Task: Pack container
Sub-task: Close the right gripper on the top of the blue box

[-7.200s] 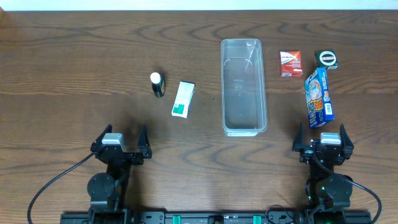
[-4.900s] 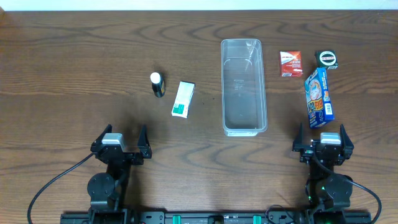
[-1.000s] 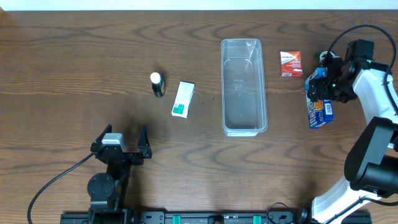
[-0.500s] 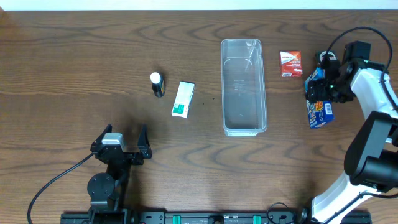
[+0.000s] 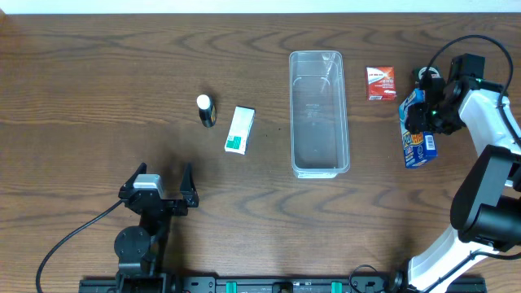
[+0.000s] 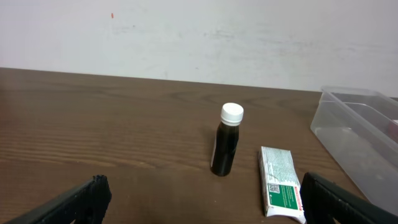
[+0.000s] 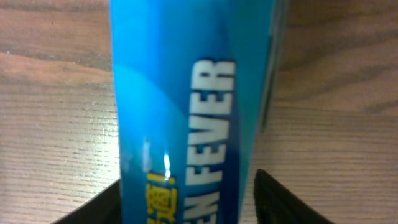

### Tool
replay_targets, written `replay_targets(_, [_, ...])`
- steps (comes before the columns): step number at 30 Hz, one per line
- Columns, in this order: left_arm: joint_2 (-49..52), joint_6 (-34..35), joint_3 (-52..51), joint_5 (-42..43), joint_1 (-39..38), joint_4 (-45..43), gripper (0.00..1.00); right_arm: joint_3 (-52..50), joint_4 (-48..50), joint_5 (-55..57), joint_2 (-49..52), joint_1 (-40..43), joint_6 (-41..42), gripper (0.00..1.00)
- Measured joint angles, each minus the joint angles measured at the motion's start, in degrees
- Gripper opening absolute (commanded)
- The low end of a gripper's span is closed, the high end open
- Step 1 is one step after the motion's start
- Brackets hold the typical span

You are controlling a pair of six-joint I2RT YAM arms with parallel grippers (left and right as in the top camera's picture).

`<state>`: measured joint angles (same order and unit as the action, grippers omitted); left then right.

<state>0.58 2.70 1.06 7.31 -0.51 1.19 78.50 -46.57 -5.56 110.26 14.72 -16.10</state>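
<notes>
Right gripper [image 5: 416, 114] straddles the blue box [image 5: 420, 145], fingers apparently pinching its sides, the container [image 5: 294, 114] to its left; left gripper [image 5: 164, 174] spread wide, holding nothing.

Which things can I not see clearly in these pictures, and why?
- Right wrist: the blue box fills the frame and its print is cut off. Whether the fingers press it is unclear.
- Overhead: the right arm covers the box's upper end.
- Left wrist: the frame edge cuts off the container.
</notes>
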Motion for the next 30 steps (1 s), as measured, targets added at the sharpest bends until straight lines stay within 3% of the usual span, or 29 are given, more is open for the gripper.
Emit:
replay_targets(2, [0.0, 0.0, 0.0, 0.0, 0.0, 0.0, 0.98, 0.0, 0.0, 0.0, 0.0, 0.0, -0.2, 0.42])
replay_targets(11, [0.0, 0.0, 0.0, 0.0, 0.0, 0.0, 0.98, 0.0, 0.1, -0.1, 0.0, 0.0, 0.4, 0.34])
replay_targets(21, [0.0, 0.0, 0.0, 0.0, 0.0, 0.0, 0.98, 1.6, -2.1, -2.5, 0.0, 0.0, 1.0, 0.11])
replay_targets(30, [0.0, 0.0, 0.0, 0.0, 0.0, 0.0, 0.98, 5.4, -7.0, -4.9, -0.1, 0.0, 2.1, 0.13])
